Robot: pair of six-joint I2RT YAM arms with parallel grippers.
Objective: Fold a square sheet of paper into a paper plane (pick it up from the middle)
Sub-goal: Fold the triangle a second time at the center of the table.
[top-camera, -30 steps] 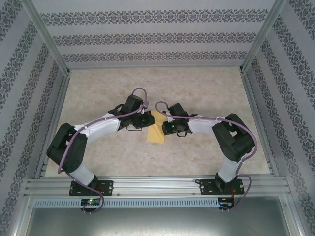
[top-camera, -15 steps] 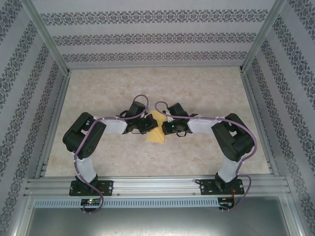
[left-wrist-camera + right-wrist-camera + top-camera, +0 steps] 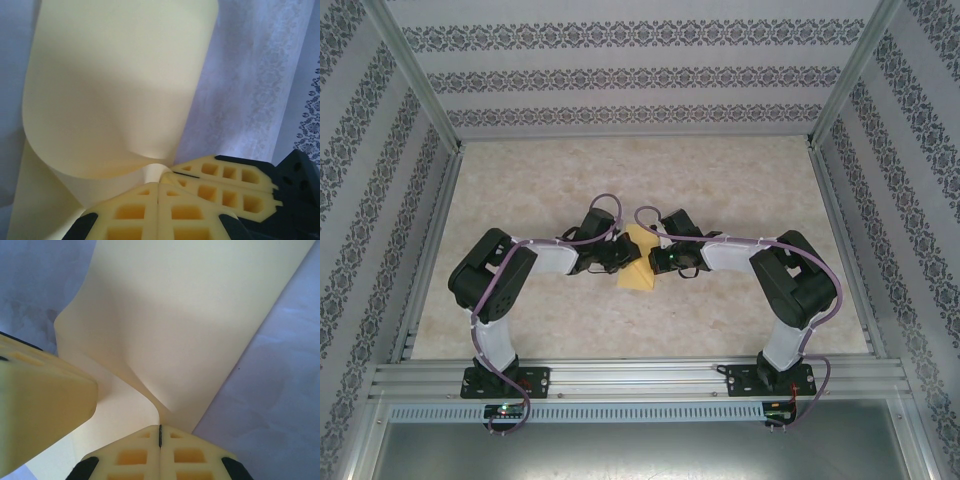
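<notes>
At the middle of the table [image 3: 740, 190], slightly toward its near edge, the square sheet of paper [image 3: 638, 266] sits between my two grippers.

Left gripper [image 3: 618, 256]: jaws closed flat together, a pinch of the sheet's left side caught at the tips.

Right gripper [image 3: 658, 261]: the same, clamped on the right side. The paper bows up in a smooth curl above both pinches, with no sharp crease visible yet.

Change over the last second: my left arm has drawn its elbow in from the left edge and stood it up, bringing that gripper closer against the sheet. In the last half second only my left gripper still moves a little.

Judgement: both holds look settled. The sheet is gathered at its middle, ready to lift. Risk: thin paper could slip or tear if I pull unevenly.
</notes>
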